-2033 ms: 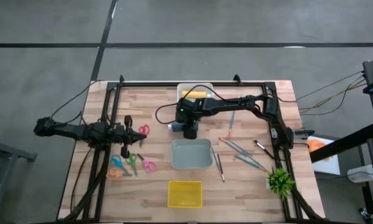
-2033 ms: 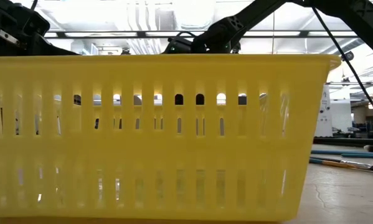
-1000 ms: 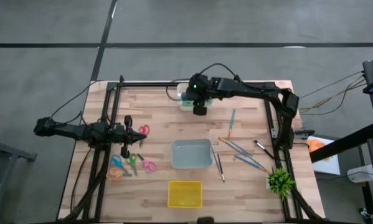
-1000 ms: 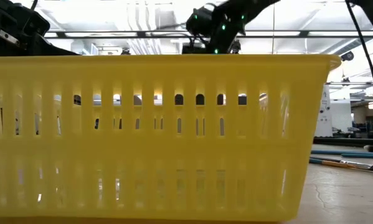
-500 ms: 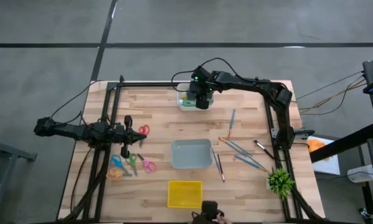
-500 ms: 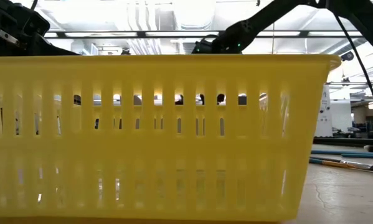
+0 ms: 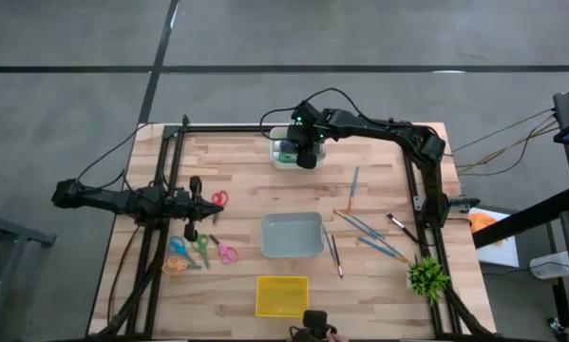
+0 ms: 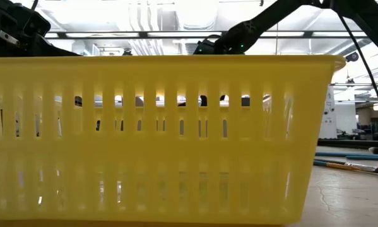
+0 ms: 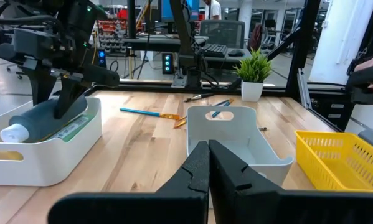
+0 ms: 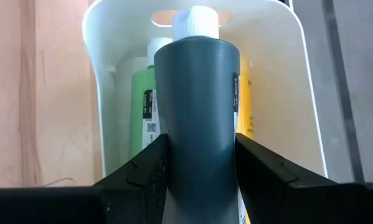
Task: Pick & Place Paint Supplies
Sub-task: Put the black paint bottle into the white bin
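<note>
The wooden counter (image 7: 237, 190) holds a white bin (image 10: 298, 93) at its far edge. The right hand (image 10: 198, 165) grips the dark blue tube (image 10: 198, 124) over it, maybe touching the green tube (image 10: 142, 112) and yellow tube (image 10: 246, 106) inside. The left hand (image 9: 208, 163), clenched shut, waits by the scissors (image 7: 200, 249).

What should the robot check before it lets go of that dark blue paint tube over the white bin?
1. Right gripper clamped on the dark blue tube: ok.
2. Tube inside the white bin: ok.
3. Green tube and yellow tube already in the bin, space between them: ok.
4. Tube resting on the bin floor: cannot tell.
5. Left gripper shut, parked far from the bin: ok.
6. Brushes left on the table: ok.
</note>
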Robot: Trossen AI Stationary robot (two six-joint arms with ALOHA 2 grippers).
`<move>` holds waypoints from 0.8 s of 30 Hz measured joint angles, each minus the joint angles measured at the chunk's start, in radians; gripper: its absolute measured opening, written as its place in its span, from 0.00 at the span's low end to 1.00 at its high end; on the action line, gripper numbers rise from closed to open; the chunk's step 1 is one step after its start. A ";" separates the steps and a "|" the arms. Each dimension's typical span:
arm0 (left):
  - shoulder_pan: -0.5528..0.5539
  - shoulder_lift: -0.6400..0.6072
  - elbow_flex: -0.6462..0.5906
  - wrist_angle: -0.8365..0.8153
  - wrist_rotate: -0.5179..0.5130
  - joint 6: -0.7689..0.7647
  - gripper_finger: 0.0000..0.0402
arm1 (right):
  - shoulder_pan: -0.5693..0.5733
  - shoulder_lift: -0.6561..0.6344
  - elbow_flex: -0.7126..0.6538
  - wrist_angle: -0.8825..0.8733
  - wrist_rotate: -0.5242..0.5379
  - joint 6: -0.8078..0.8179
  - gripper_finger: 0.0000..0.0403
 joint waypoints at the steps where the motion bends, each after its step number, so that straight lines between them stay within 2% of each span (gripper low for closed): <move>1: 0.000 0.000 0.000 0.000 0.000 0.000 0.00 | 0.000 0.000 0.000 0.000 0.000 0.005 0.38; 8: 0.000 0.000 0.000 0.000 0.000 0.000 0.00 | -0.001 0.002 0.000 0.019 0.001 0.010 0.38; 16: 0.000 0.000 0.000 0.000 0.000 0.000 0.00 | -0.001 0.003 0.000 0.023 0.001 0.020 0.56; 24: 0.000 0.000 0.000 0.000 0.000 0.000 0.00 | -0.001 0.003 0.000 0.023 0.003 0.023 0.58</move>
